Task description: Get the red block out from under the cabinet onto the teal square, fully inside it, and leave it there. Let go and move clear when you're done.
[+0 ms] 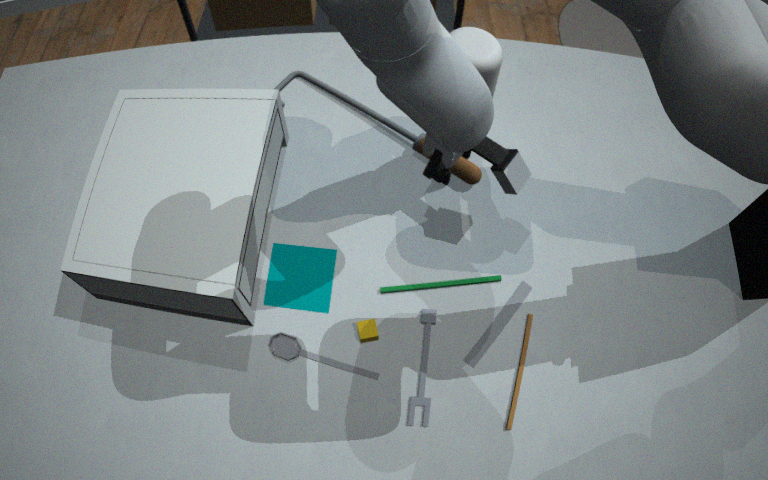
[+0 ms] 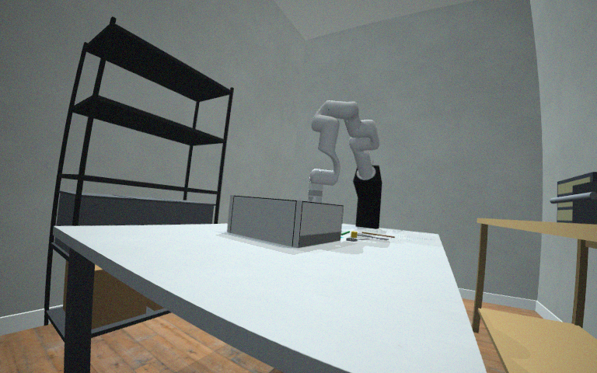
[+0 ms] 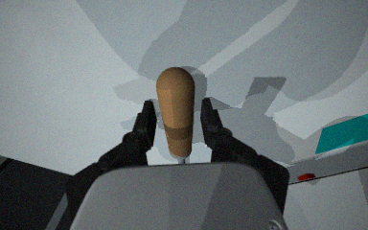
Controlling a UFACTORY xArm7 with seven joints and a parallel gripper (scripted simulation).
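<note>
The white cabinet (image 1: 175, 169) (image 2: 263, 220) stands at the left in the top view. The red block (image 3: 307, 176) shows only as a small patch at the cabinet's edge in the wrist view; the top and exterior views hide it. The teal square (image 1: 308, 277) (image 3: 340, 136) lies flat and bare beside the cabinet's open side. A bent grey rod (image 1: 351, 103) (image 3: 175, 91) runs from the cabinet's back corner to a wooden handle (image 1: 467, 171). My gripper (image 1: 474, 173) (image 3: 177, 109) is part open around the handle, with a gap on each side in the wrist view.
Near the square lie a yellow block (image 1: 367, 330) (image 2: 354, 234), a green stick (image 1: 440, 284) and a ring-ended tool (image 1: 339, 363). Farther right are a forked tool (image 1: 423, 360), a flat grey bar (image 1: 498, 324) and an orange stick (image 1: 519, 371).
</note>
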